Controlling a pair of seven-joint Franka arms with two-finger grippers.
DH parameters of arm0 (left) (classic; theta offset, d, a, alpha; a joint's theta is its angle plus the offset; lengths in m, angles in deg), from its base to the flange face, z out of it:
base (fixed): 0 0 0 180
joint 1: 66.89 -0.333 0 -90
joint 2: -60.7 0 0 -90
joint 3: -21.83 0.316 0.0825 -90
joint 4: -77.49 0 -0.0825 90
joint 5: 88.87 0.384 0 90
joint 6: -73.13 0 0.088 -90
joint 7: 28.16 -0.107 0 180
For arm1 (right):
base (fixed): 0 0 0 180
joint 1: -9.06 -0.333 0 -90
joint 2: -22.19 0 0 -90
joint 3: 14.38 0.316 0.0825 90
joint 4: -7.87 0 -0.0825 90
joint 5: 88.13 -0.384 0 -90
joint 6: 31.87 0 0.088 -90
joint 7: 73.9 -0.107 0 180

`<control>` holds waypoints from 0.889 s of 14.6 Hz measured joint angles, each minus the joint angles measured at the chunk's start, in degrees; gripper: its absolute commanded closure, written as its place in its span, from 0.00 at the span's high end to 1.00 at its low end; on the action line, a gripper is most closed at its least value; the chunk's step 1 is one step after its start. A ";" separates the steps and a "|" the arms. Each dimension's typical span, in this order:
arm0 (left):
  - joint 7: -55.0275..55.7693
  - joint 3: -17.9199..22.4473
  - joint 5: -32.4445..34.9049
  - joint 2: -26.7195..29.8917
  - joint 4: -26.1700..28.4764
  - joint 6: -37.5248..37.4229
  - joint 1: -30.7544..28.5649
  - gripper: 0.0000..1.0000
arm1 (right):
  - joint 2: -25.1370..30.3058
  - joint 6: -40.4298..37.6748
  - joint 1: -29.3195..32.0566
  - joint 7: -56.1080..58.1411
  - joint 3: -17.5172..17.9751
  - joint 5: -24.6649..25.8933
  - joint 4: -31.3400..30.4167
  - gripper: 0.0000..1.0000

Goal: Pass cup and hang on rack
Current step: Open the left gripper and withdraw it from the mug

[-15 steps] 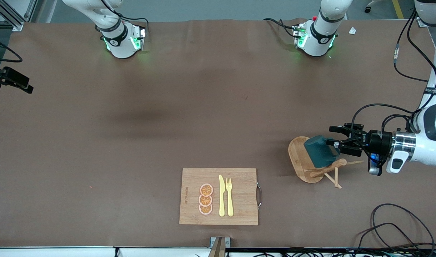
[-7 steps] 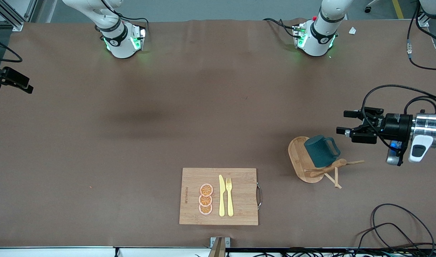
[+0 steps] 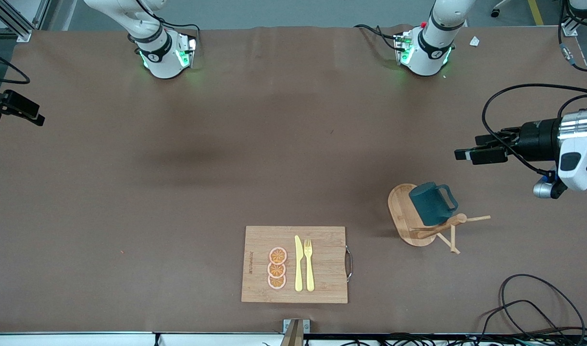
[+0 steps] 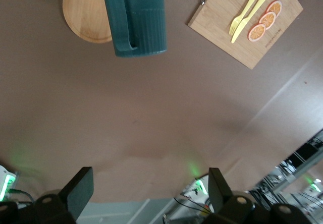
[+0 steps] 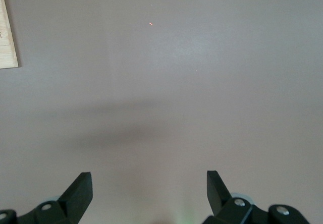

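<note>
The dark teal cup (image 3: pixel 430 204) hangs by its handle on a peg of the light wooden rack (image 3: pixel 401 211), over the rack's oval base. My left gripper (image 3: pixel 466 154) is open and empty in the air, clear of the cup, over the bare table toward the left arm's end. In the left wrist view the cup (image 4: pixel 139 19) and the rack base (image 4: pixel 83 12) lie well away from the left gripper (image 4: pixel 149 191). My right gripper (image 5: pixel 149 188) is open and empty over bare table; the front view shows it at its left edge.
A wooden cutting board (image 3: pixel 295 264) with a yellow knife, a fork and three orange slices lies near the front camera's edge. The cutting board's (image 5: pixel 6 37) corner shows in the right wrist view. Cables (image 3: pixel 529 302) loop on the table at the left arm's end.
The left gripper has drawn back from the cup and risen toward the left arm's end, turning as it went. The cup stays hanging on the rack.
</note>
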 measured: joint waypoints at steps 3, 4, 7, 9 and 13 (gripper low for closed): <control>-5.68 0.46 1.99 0.28 0.05 -0.05 0.04 1.00 | 0.00 0.00 0.00 0.00 -0.01 0.00 0.00 1.00; -8.74 1.66 2.18 0.74 0.06 -0.06 0.10 1.00 | 0.00 0.00 0.00 0.00 -0.01 0.00 0.00 1.00; -19.49 8.61 2.22 4.74 -0.66 -0.06 2.57 1.00 | 0.00 0.00 0.00 0.00 -0.01 0.00 0.00 1.00; -25.26 15.32 2.21 9.15 -2.20 -0.44 7.34 1.00 | 0.00 0.00 0.01 0.00 -0.03 0.00 0.01 1.00; -33.65 29.25 2.12 16.12 -8.57 -4.67 20.43 1.00 | 0.00 0.00 0.01 0.00 -0.03 0.00 0.01 1.00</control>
